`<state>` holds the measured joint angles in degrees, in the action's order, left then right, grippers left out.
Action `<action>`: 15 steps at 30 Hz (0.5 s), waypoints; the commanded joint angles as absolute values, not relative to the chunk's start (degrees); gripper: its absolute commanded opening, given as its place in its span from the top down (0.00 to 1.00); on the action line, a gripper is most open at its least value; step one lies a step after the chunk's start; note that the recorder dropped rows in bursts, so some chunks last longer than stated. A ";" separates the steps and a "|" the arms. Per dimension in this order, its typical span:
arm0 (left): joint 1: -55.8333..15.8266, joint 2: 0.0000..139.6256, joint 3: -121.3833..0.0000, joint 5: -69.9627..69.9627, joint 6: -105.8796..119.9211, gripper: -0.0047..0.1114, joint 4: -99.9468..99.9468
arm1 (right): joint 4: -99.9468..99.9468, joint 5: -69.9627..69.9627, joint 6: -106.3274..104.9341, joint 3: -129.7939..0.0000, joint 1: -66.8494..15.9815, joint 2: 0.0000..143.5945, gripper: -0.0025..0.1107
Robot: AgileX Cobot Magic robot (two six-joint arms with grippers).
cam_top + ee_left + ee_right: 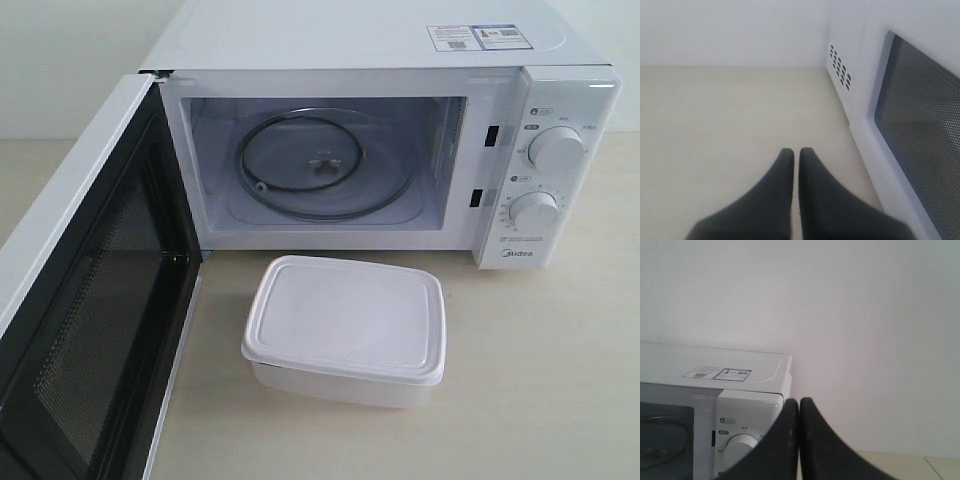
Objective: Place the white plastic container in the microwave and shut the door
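**Container outside the oven, both grippers empty**

White plastic container [343, 330], lid on, sits on the table [540, 390] just in front of the open microwave [380, 40], untouched. Glass turntable [322, 165] bare. Door [85, 300] swung wide on the left.

Left gripper [795, 152]: fingers pressed together, holding nothing, beside the door's outer face. Right gripper [799, 402]: same, up near the knob panel.

Risks:
- Smooth, wide box slips from a narrow pinch.
- Box catches the cavity sill.
- Left arm nudges the door shut early.

There is one microwave [350, 40] with one door [90, 330], one glass turntable [320, 175] and two knobs, an upper knob [556, 150] and a lower knob [533, 212], one white plastic container [345, 320], and two grippers, the left gripper [796, 152] and the right gripper [799, 402].
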<state>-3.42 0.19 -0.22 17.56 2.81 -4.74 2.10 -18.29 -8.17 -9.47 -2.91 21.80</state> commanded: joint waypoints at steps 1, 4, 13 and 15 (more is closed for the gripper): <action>-3.19 0.00 0.00 17.57 3.07 0.92 -4.93 | 2.22 -19.03 -7.40 -9.77 -2.58 21.87 0.98; -3.19 0.00 0.00 17.57 3.07 0.92 -4.93 | 2.22 -19.14 -7.40 -9.77 -2.58 21.87 0.98; -3.19 0.00 0.00 17.57 3.07 0.92 -4.93 | 2.22 -22.73 -1.60 -9.77 -2.58 21.87 0.98; -3.19 0.00 0.00 17.57 3.07 0.92 -4.93 | 2.22 -22.71 -1.86 -9.77 -2.58 22.16 0.98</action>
